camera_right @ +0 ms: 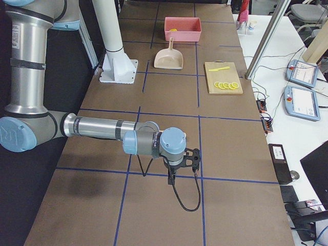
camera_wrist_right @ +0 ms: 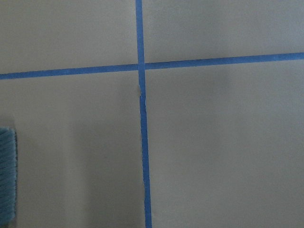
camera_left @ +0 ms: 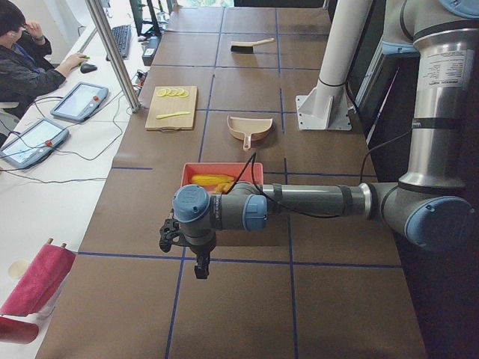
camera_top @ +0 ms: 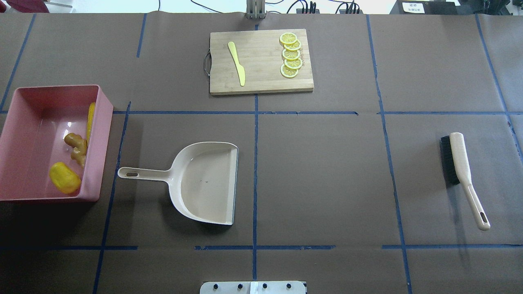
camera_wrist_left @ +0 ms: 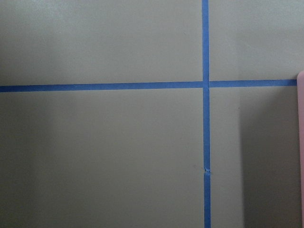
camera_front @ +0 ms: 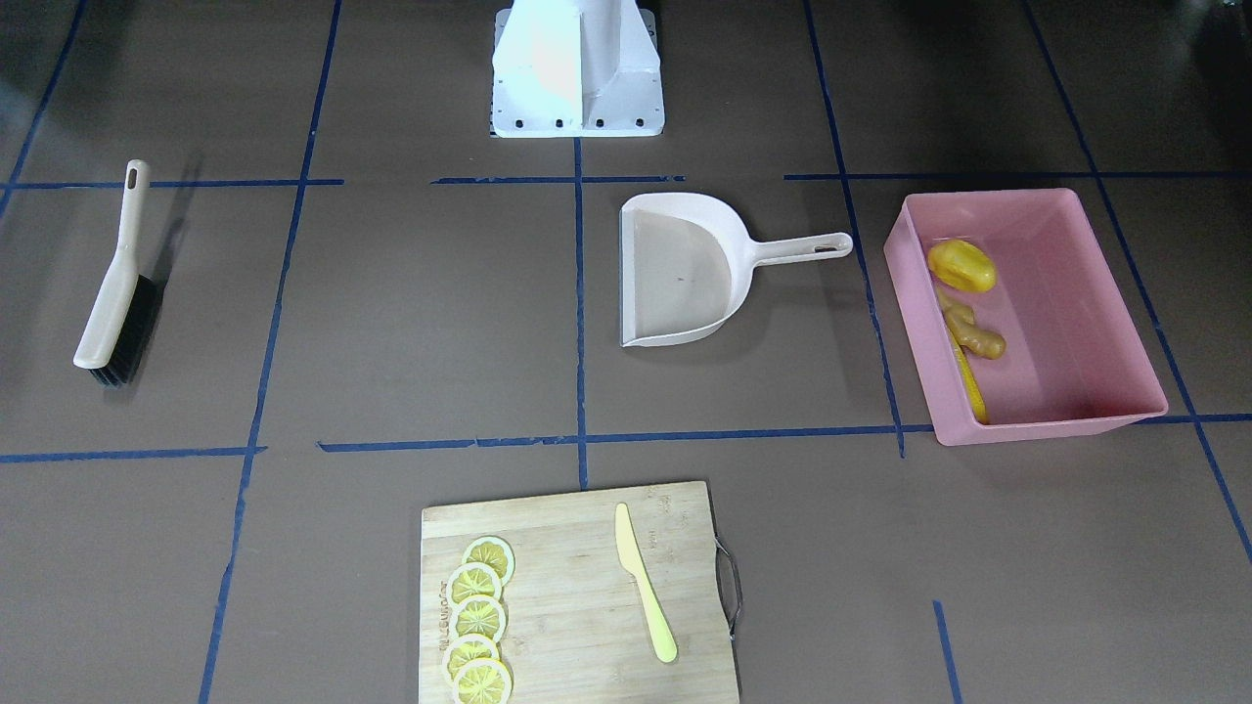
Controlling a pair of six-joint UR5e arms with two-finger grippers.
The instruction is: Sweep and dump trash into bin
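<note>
From where I stand, the brown table (camera_top: 327, 183) carries everything. The 2 arms hang high over its opposite ends, well apart from the tools: the left arm (camera_left: 314, 200) reaches out just beyond the bin's end, the right arm (camera_right: 97, 127) over the far end past the brush. I cannot tell whether the left gripper (camera_left: 185, 247) or the right gripper (camera_right: 182, 161) is spread or closed; neither wrist view shows any fingers.

The pink bin (camera_top: 32, 139) holds all 3 pieces of trash along 1 wall: the corn cob (camera_top: 90, 118), the ginger root (camera_top: 77, 148) and the potato-like piece (camera_top: 64, 177). The cutting board (camera_top: 261, 77) sits apart with its lemon slices (camera_top: 291, 55) and knife (camera_top: 237, 63). The dustpan (camera_top: 204, 183) lies empty near the bin, and the brush (camera_top: 459, 159) lies alone.

To my eye the job looks done. What remains is a tidy park: any move should be high and slow, clear of the bin's rim.
</note>
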